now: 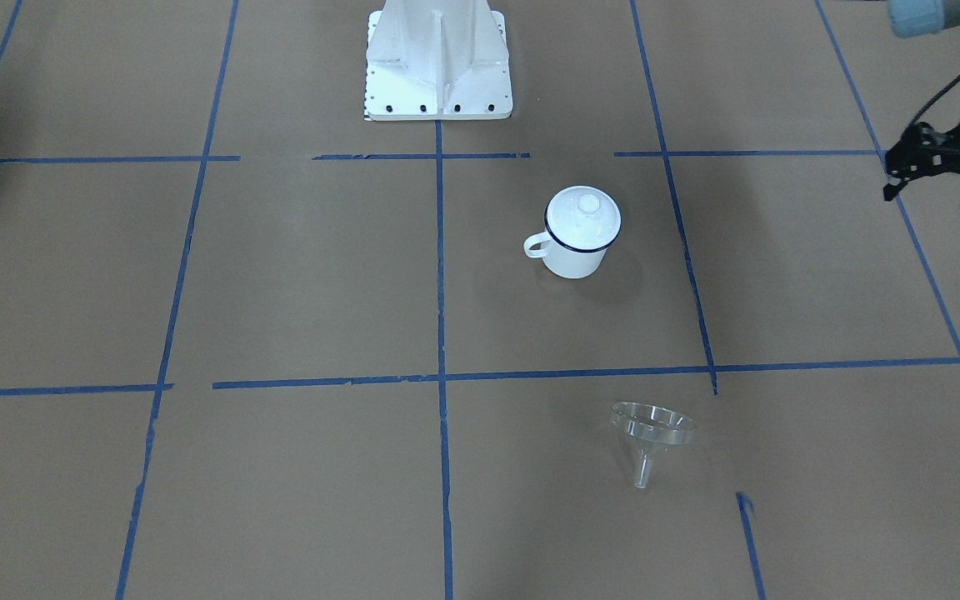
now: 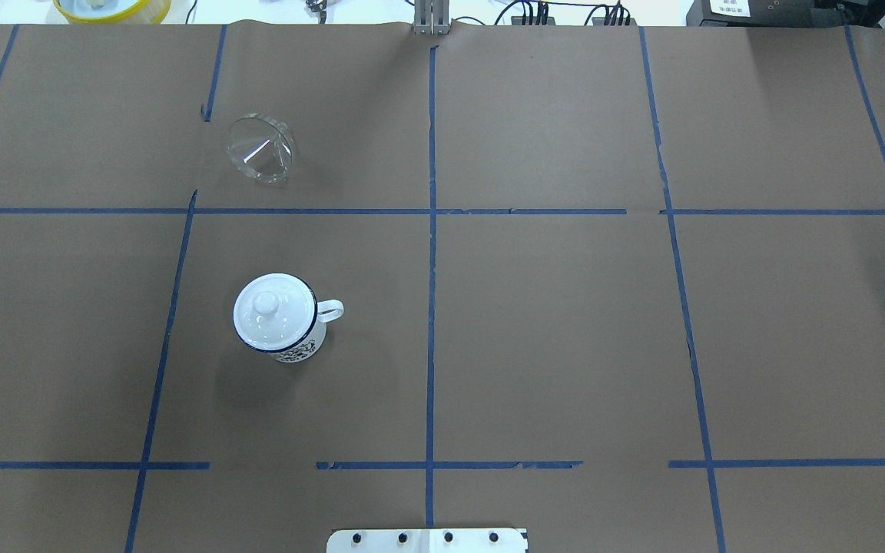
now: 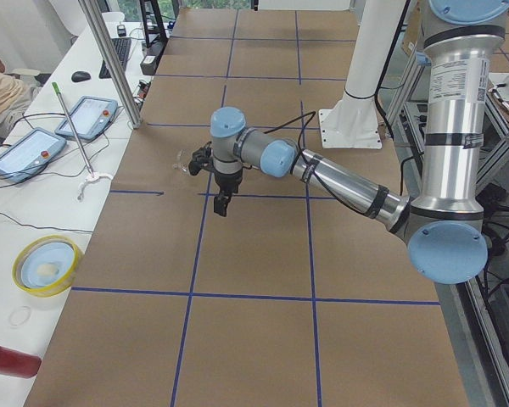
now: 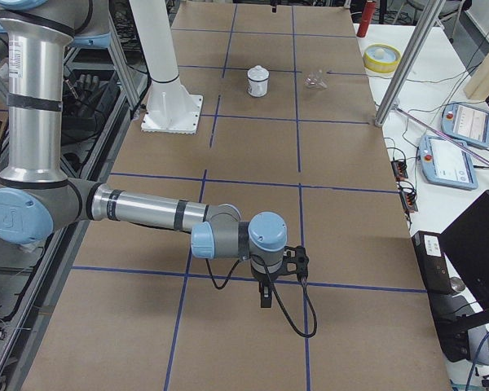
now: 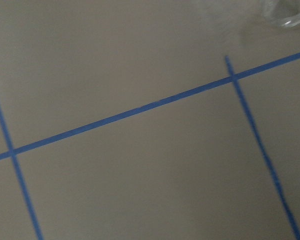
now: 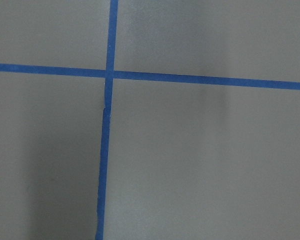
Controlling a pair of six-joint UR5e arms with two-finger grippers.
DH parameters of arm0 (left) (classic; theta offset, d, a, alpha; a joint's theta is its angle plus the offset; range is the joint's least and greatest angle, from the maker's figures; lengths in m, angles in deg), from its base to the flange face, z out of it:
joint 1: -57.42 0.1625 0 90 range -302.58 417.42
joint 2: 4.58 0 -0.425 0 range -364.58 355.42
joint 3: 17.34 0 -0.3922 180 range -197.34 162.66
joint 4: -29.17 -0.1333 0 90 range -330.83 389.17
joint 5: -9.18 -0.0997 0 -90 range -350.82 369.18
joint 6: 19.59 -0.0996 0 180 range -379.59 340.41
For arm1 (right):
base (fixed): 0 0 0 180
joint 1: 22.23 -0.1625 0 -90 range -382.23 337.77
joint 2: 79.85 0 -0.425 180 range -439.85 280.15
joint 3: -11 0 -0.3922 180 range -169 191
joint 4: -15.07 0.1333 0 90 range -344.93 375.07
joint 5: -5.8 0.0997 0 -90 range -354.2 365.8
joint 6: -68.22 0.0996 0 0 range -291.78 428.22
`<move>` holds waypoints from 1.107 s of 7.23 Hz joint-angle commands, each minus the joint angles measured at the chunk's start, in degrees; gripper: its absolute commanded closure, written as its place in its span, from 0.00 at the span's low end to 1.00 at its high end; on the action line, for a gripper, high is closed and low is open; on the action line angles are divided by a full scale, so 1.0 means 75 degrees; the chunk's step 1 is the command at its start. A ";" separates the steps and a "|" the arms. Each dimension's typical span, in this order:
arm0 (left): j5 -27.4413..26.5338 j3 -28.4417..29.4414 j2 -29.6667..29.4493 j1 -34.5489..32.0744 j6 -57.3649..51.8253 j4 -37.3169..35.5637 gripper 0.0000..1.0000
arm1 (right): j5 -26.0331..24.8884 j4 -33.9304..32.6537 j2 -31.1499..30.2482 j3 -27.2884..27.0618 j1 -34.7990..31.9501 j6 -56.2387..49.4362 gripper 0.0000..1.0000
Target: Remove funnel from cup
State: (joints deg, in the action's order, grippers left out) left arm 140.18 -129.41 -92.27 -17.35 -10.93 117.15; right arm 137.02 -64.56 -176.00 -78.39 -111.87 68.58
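Note:
The clear funnel [image 1: 651,429] lies on its side on the brown table, apart from the cup; it also shows in the overhead view [image 2: 260,150] and at the top right corner of the left wrist view [image 5: 285,12]. The white cup [image 1: 577,250] with a dark blue rim stands upright, its handle [image 2: 330,309] to the side, with a round white knobbed lid [image 2: 270,307] on it. My left gripper [image 1: 930,200] is open and empty, off to the side of both. My right gripper [image 4: 266,297] hangs over bare table far from them; it is open and empty.
The white robot base [image 1: 438,58] stands at the table's edge. Blue tape lines [image 2: 431,230] grid the brown paper. A yellow bowl [image 3: 47,264], tablets [image 3: 89,117] and a metal pole [image 3: 110,64] are on the side table beyond the funnel.

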 commanded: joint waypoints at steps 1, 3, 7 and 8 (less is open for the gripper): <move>0.0392 0.1331 0.0313 -0.1133 -0.0334 0.0023 0.00 | 0.0000 0.0000 0.0000 0.0000 0.0000 0.0000 0.00; 0.0404 0.1336 0.0745 -0.1897 -0.1592 0.0035 0.00 | 0.0000 0.0000 0.0000 0.0000 0.0000 0.0000 0.00; 0.0404 0.1348 0.0758 -0.2042 -0.1870 -0.0140 0.00 | 0.0000 0.0000 0.0000 0.0000 0.0000 0.0000 0.00; 0.0451 0.1325 0.0816 -0.2053 -0.1916 -0.0071 0.00 | 0.0000 0.0000 0.0000 0.0000 0.0000 0.0000 0.00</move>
State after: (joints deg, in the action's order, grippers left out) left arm 143.32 -119.39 -86.44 -32.66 -25.00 116.28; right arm 137.02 -64.56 -176.00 -78.39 -111.87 68.58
